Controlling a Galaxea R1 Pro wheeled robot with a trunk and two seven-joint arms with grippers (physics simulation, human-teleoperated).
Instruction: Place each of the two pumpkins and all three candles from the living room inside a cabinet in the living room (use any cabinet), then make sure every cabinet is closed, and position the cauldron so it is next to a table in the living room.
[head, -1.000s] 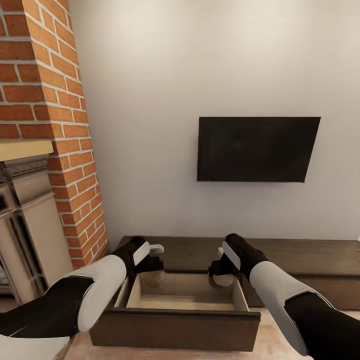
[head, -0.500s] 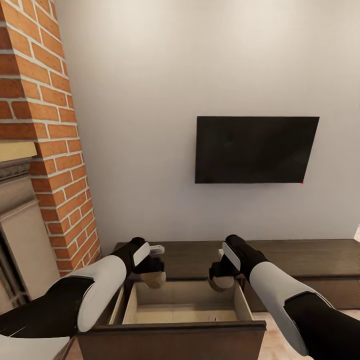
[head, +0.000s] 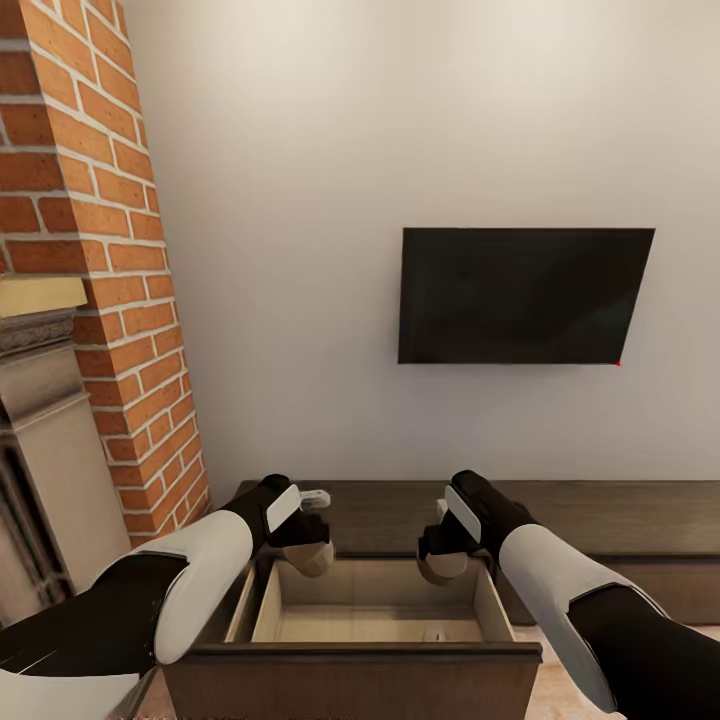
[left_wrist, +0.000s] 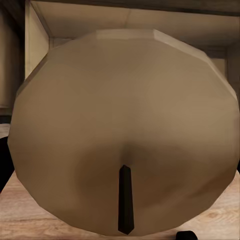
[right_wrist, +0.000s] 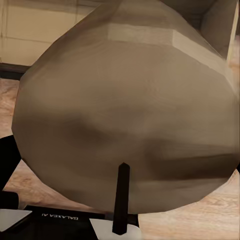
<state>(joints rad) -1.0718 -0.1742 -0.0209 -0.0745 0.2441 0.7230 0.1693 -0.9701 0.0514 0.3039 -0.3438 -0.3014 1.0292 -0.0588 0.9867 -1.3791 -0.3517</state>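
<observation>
Wall TV (head: 525, 296) at 1 o'clock, brick chimney (head: 95, 260) at 10. Cabinet (head: 600, 520) along the wall, its drawer (head: 370, 610) pulled open at 6. Left gripper (head: 310, 545) grasps a candle (head: 312, 558) over the drawer's back-left corner; right gripper (head: 440, 555) grasps another candle (head: 443, 566) over back-right. Small speck on the drawer floor (head: 432, 634), probably another item, too small to tell.

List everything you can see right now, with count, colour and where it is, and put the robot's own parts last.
Candles: two, tan-beige; one in the left gripper, one in the right gripper, both above the open drawer.
Cabinet: one, dark brown, along the wall.
Drawer: one, open, beige inside, something small and unclear on its floor.
Television: one, black, on the wall.
Brick column: one, red, beside the wall.
Left gripper: black, holding a candle.
Right gripper: black, holding a candle.
</observation>
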